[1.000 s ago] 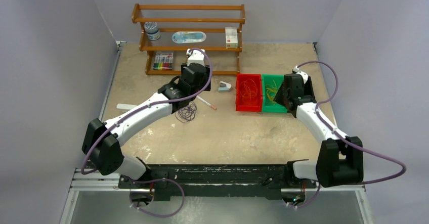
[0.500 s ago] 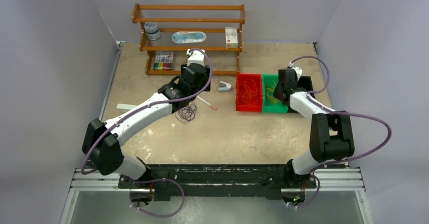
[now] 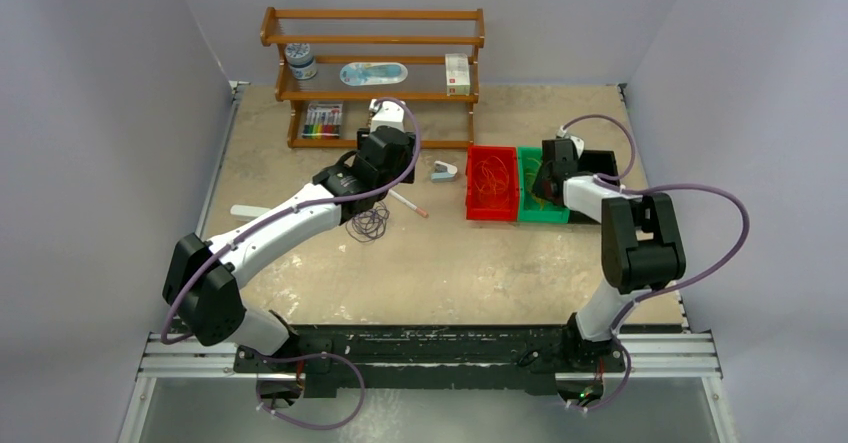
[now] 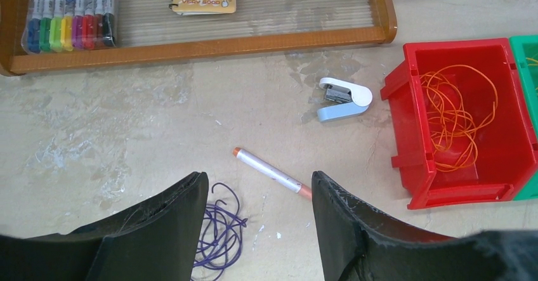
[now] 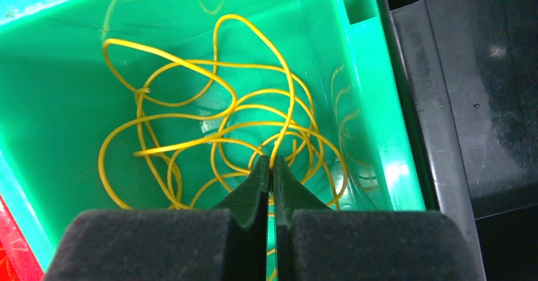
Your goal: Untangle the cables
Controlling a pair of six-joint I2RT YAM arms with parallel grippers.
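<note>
Three cables lie apart from one another. The orange cable [image 4: 453, 119] is coiled in the red bin [image 4: 415, 189]. The yellow cable [image 5: 209, 135] fills the green bin [image 5: 57, 78] just beside it. The purple cable [image 4: 219, 240] lies loose on the bench [image 4: 146, 135], near a white pen [image 4: 273, 174]. The left claw [image 4: 257, 178] hangs part open above the bench, gripping nothing, with the purple cable partly under one finger in the wrist view. The right claw [image 5: 270, 162] is down inside the green bin, pinched together on a strand of the yellow cable.
</note>
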